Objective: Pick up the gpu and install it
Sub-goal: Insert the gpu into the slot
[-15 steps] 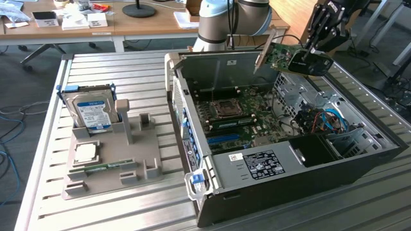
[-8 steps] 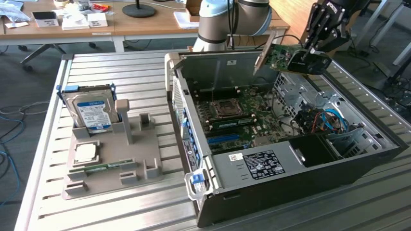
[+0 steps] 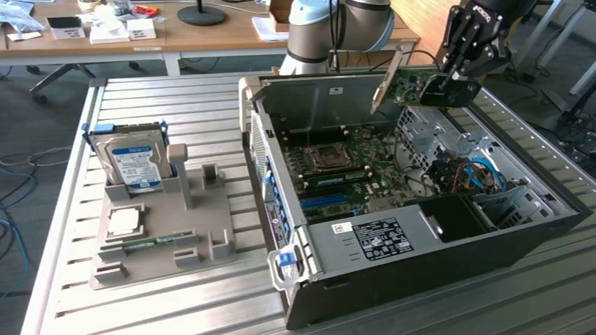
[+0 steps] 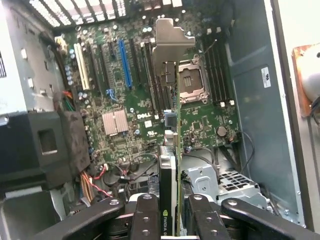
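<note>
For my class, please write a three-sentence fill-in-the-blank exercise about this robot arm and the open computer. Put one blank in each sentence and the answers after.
1. The black gripper holds the thin green graphics card with a silver end bracket ____ the open black computer case, not seated inside it.
2. The silver hard drive with a blue-white label stands ____ in the grey plastic holder.
3. That holder lies on the exterior view's ____ of the case.

Answers: above; upright; left
</note>
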`<state>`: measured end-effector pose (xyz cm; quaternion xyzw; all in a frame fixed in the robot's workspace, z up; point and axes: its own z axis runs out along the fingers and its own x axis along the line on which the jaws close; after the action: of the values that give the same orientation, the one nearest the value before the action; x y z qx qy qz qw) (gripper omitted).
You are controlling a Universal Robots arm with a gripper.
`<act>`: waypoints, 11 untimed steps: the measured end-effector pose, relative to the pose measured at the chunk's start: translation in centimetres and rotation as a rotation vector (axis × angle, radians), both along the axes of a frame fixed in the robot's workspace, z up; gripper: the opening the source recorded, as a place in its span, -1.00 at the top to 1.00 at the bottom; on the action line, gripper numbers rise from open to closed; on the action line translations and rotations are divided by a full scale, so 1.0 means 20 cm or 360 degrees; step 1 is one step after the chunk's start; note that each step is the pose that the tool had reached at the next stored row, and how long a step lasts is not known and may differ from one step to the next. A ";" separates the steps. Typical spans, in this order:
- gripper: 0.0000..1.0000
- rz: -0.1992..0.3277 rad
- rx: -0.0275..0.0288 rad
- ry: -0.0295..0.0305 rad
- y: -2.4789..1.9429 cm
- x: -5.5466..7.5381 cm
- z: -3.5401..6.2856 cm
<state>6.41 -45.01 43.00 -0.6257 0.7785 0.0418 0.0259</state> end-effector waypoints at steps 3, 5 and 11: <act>0.47 0.0004 0.00002 -0.00030 0.000 0.00 0.000; 0.47 0.0004 0.00004 -0.00071 0.000 0.00 0.000; 0.47 0.0067 0.00017 -0.00573 0.000 0.00 -0.005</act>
<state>6.39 -45.00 42.90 -0.6426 0.7646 0.0315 0.0394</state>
